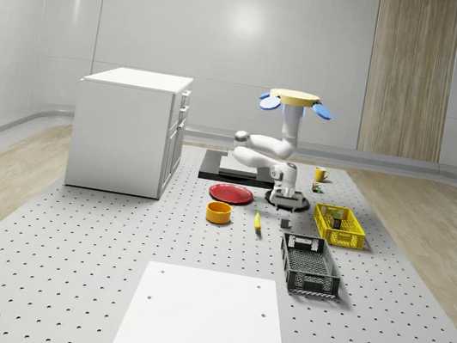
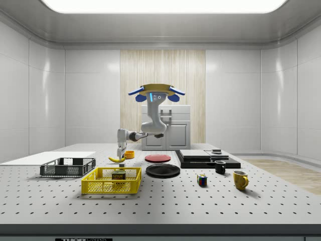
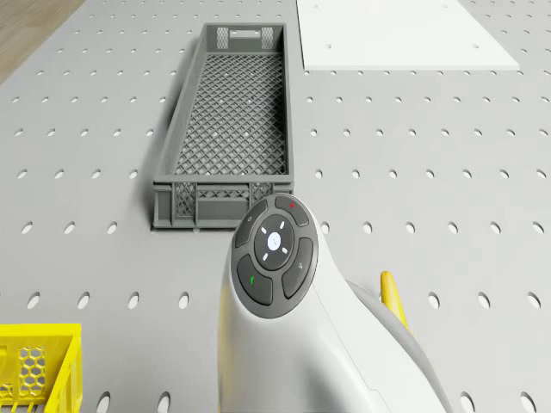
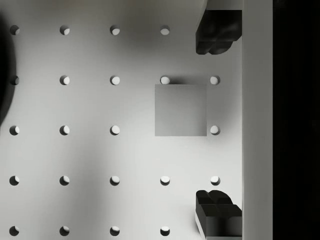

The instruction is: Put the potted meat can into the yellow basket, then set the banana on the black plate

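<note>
The potted meat can [image 2: 118, 175] [image 1: 336, 216] lies inside the yellow basket [image 2: 111, 187] [image 1: 349, 236]. On the table, between the orange bowl and that basket, rests the banana [image 1: 257, 220] [image 2: 117, 159] [image 3: 392, 292]. The black plate [image 2: 163, 170] [image 1: 300, 206] lies flat behind it. My drone [image 1: 295, 99] [image 2: 156, 93] hovers above the plate area, its arm reaching down. The gripper [image 4: 218, 122] [image 2: 119, 152] [image 1: 287, 196] points straight down, open and holding nothing, a little above the table beside the banana, over a flat grey square [image 4: 180, 110].
A dark grey basket [image 1: 309, 265] [image 3: 228, 129] and a white sheet [image 1: 205, 320] lie toward the whole-scene view's front. Red plate [image 1: 231, 194], orange bowl [image 1: 218, 213], black slab [image 1: 233, 168], yellow mug [image 2: 240, 179], black mug [image 2: 219, 166], cube [image 2: 201, 180] and a white cabinet [image 1: 126, 129] stand around.
</note>
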Tool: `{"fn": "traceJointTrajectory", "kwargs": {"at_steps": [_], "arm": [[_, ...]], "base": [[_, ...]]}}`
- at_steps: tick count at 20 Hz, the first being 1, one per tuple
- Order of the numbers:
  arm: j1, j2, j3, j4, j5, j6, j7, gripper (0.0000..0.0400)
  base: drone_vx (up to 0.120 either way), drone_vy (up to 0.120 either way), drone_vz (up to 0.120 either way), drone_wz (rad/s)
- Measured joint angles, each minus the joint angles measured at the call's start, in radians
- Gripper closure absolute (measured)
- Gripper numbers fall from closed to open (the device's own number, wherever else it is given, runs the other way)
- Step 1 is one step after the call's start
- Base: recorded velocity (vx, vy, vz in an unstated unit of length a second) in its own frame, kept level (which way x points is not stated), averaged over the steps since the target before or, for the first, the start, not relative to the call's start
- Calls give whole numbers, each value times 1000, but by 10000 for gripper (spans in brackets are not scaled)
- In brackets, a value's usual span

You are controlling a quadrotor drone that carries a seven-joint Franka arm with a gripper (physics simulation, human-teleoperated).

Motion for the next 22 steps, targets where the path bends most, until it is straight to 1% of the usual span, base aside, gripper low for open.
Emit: {"fn": "traceJointTrajectory", "kwargs": {"at_steps": [9,17,20,22], "arm": [[1,1,0,0,-1,-1,0,0],[1,3,0,0,-1,-2,-1,0],[1,3,0,0,-1,-3,-1,0],[1,3,0,0,-1,-3,-1,0]], "base": [[4,-120,0,0],[120,-120,0,0],[27,-120,0,0],[80,-120,0,0]]}}
